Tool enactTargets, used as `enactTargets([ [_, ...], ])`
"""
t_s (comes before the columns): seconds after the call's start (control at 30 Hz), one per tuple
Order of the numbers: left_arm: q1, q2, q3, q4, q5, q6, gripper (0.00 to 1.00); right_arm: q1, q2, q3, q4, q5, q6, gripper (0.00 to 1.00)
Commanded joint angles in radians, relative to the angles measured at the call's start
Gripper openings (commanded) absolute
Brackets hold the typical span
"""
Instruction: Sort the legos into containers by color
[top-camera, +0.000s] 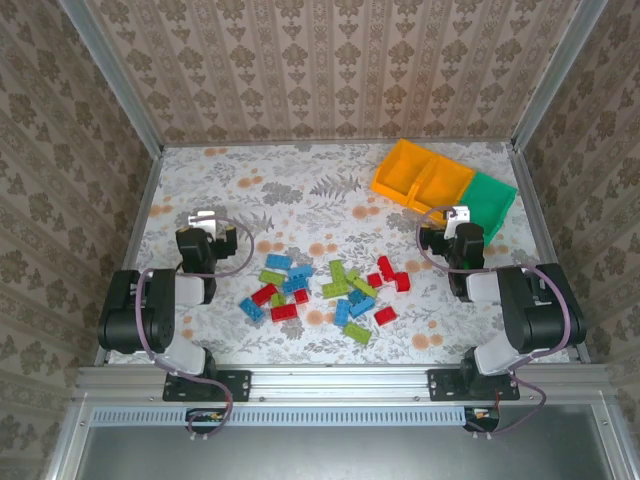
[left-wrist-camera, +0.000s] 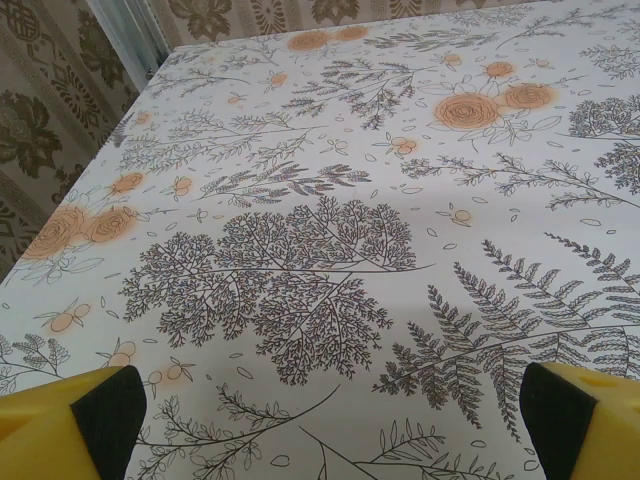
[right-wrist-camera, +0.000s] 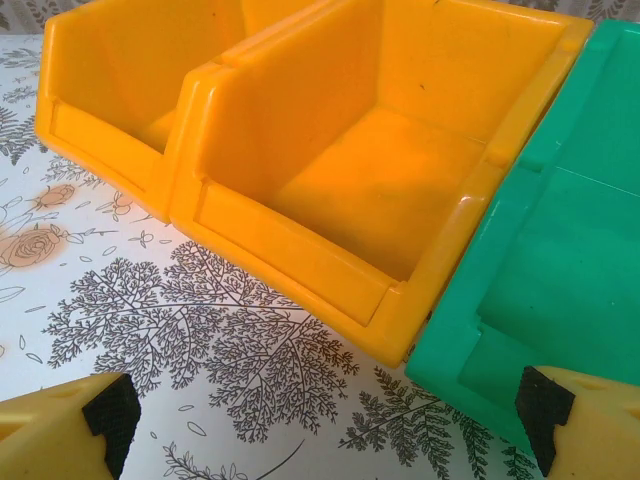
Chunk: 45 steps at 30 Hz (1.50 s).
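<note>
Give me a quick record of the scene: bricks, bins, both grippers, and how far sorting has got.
legos: red, blue and lime green, mixed in a loose pile mid-table
containers: outer orange bin, middle orange bin, green bin, in a row, far right
contents: no brick visible inside
left gripper: open, empty, above bare table left of the pile
right gripper: open, empty, facing the bins
progress: sorting not yet begun
</note>
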Motion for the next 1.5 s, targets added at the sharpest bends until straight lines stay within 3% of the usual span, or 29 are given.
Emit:
enactTargets([
  [0.0, -0.006, -0.003, 0.017, 0.019, -0.007, -0.005, 1.00, 0.001, -0.012, 0.016, 0.027, 0.018, -0.006, 1.00],
  [0.83, -0.013, -0.003, 0.017, 0.021, -0.019, -0.004, 1.00, -0.007, -0.026, 0.032, -0.011, 0.032, 0.010, 0.99],
  [0.9, -0.013, -0.002, 0.018, 0.020, -0.019, -0.004, 1.00, -0.005, -0.074, 0.067, -0.108, 0.094, 0.029, 0.97],
  [0.97, -0.013, -0.003, 0.018, 0.020, -0.019, -0.004, 1.00, -0.008, -0.137, 0.192, -0.422, 0.173, 0.103, 0.97],
  [1.07, -0.013, -0.008, 0.020, 0.016, -0.029, -0.004, 1.00, -0.025, -0.142, 0.364, -0.708, 0.177, 0.212, 0.97],
  [1.17, -0.015, -0.044, 0.056, -0.075, -0.067, -0.013, 1.00, -0.026, -0.142, 0.470, -0.858, 0.167, 0.251, 0.96],
  [1.33, -0.065, -0.165, 0.316, -0.616, -0.273, -0.108, 1.00, -0.040, -0.117, 0.588, -1.023, 0.198, 0.318, 0.96],
  [1.47, -0.134, -0.291, 0.387, -0.790, -0.240, -0.256, 1.00, -0.076, -0.005, 0.700, -1.155, 0.161, 0.361, 0.96],
])
